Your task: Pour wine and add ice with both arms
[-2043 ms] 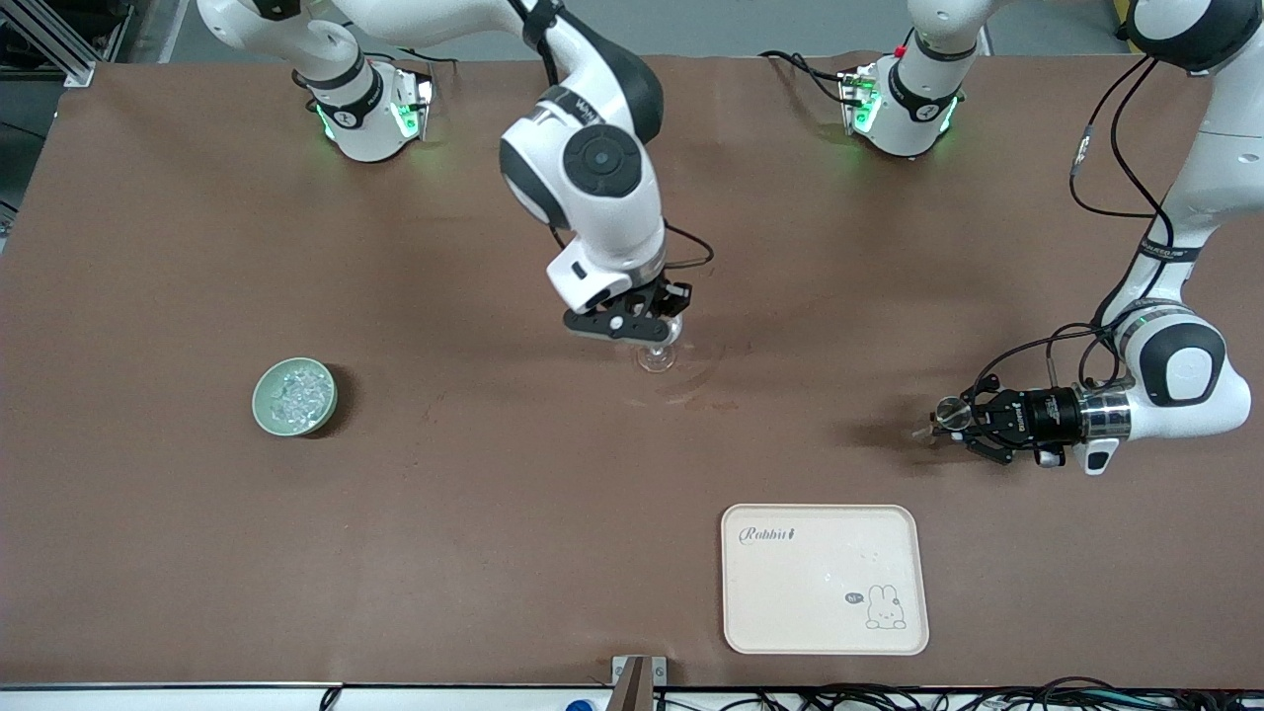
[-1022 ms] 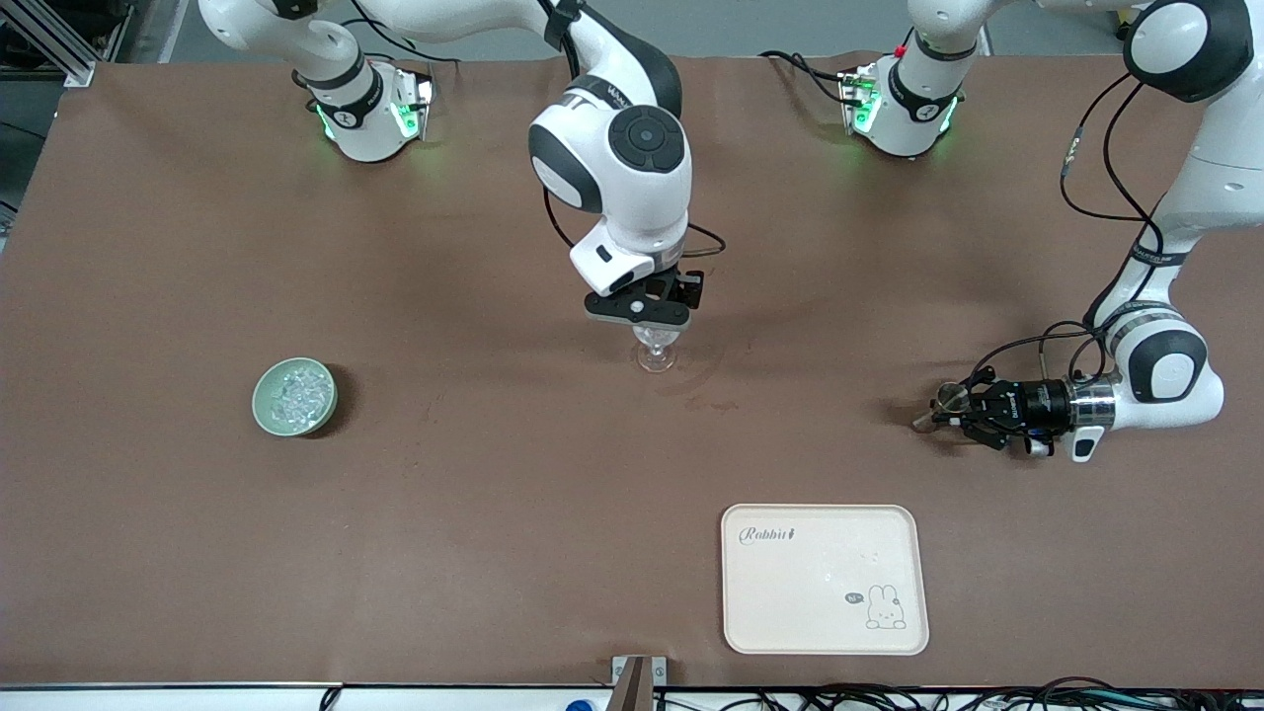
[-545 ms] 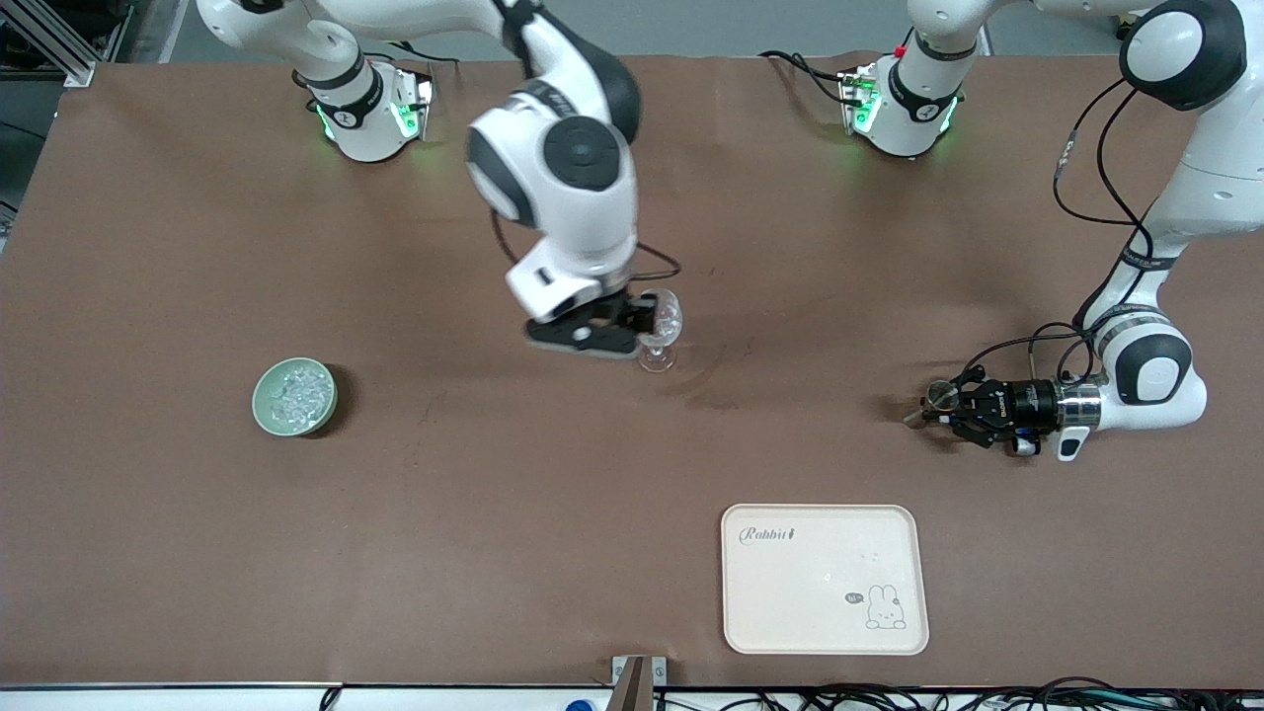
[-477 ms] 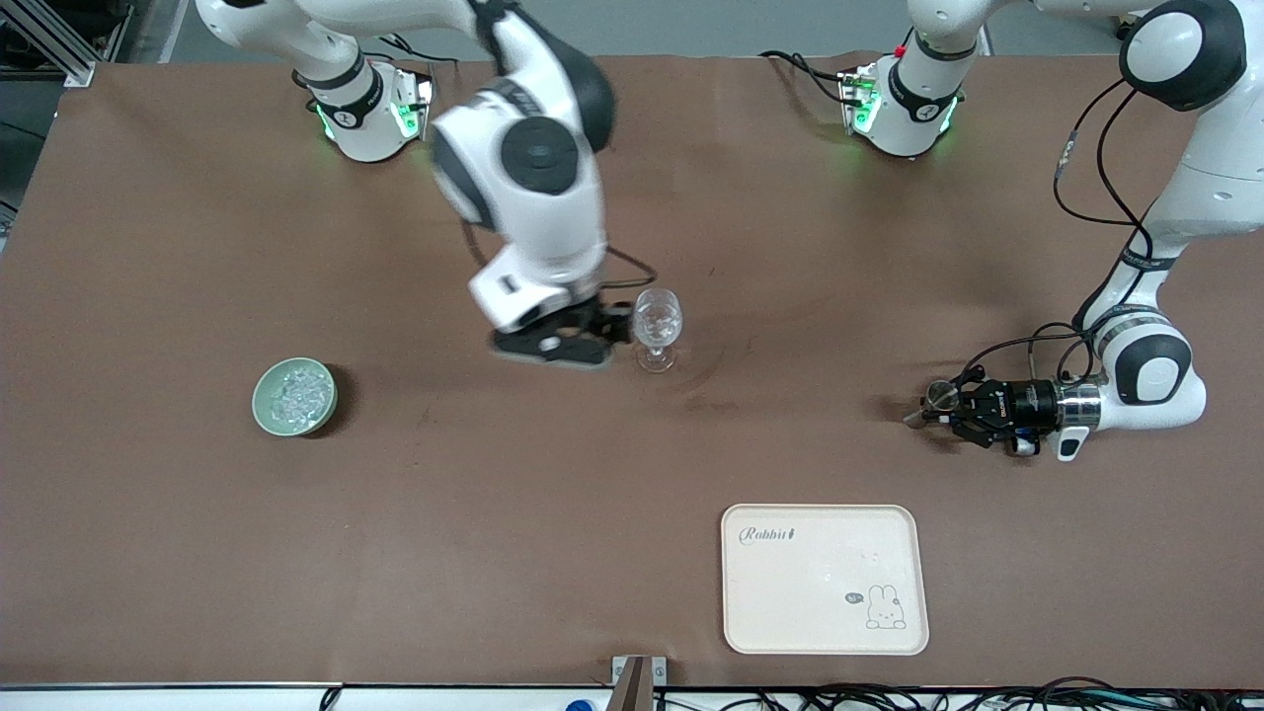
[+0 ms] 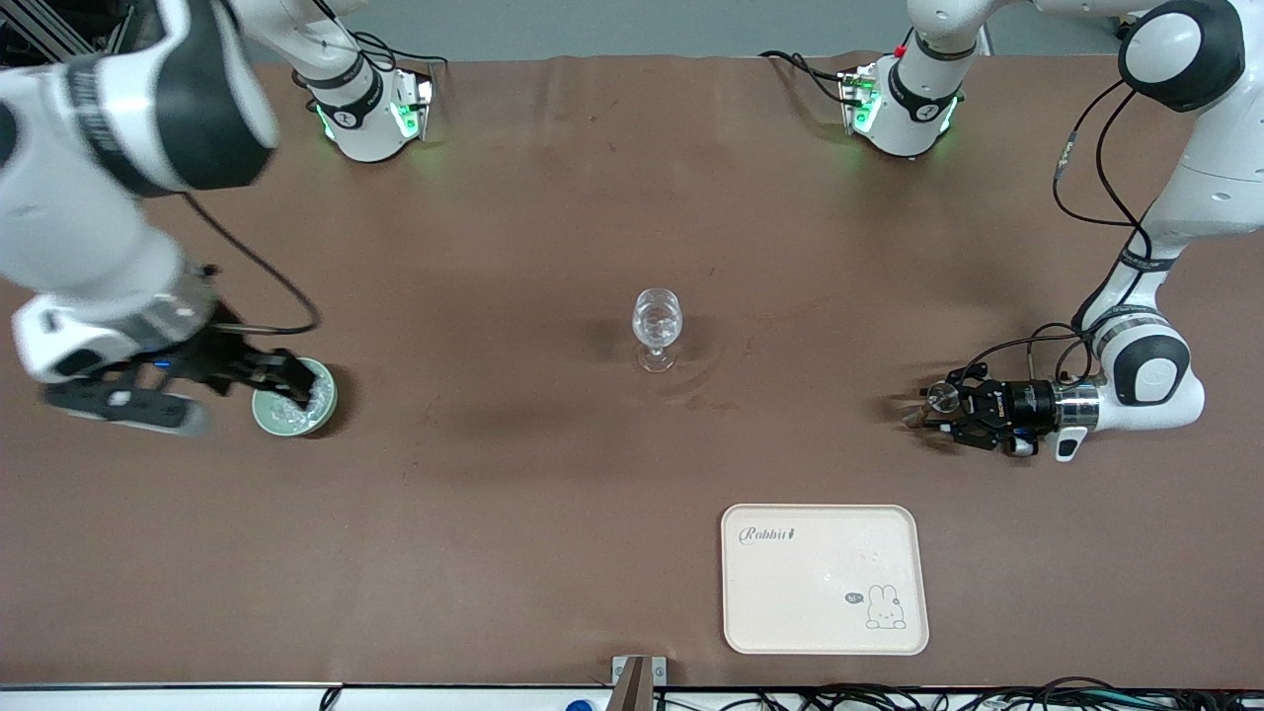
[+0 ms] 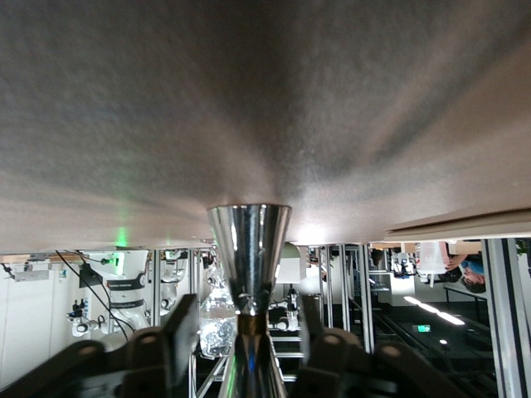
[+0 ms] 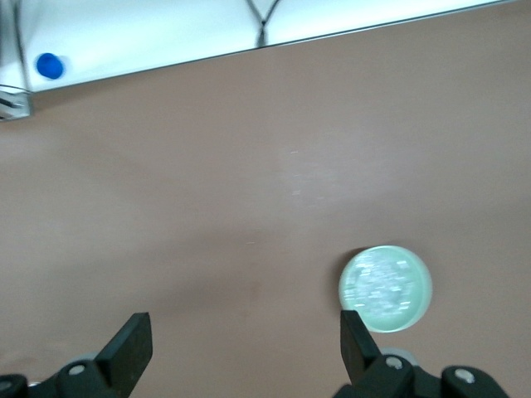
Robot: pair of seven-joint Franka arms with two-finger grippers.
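Note:
The ice [image 5: 299,394] is a heap of small glittering chunks in a pale green bowl [image 5: 318,416] toward the right arm's end; it also shows in the right wrist view [image 7: 386,286]. My right gripper [image 5: 202,387] is open and empty over the table, with one finger beside the bowl; its wrist view [image 7: 243,340] shows the jaws wide apart. A clear stemmed glass [image 5: 657,329] stands mid-table with glittering chunks inside, and is seen too in the left wrist view [image 6: 217,319]. My left gripper [image 5: 938,405] is opening around a metal jigger [image 6: 249,240], with the hand sideways low over the table.
A cream tray [image 5: 825,578] with a rabbit print lies nearer the front camera, toward the left arm's end. Both arm bases [image 5: 370,109] stand along the table's back edge. Cables run along the front edge.
My right gripper left the stemmed glass and swung to the green bowl at the right arm's end. My left gripper shifted slightly toward the glass with the jigger.

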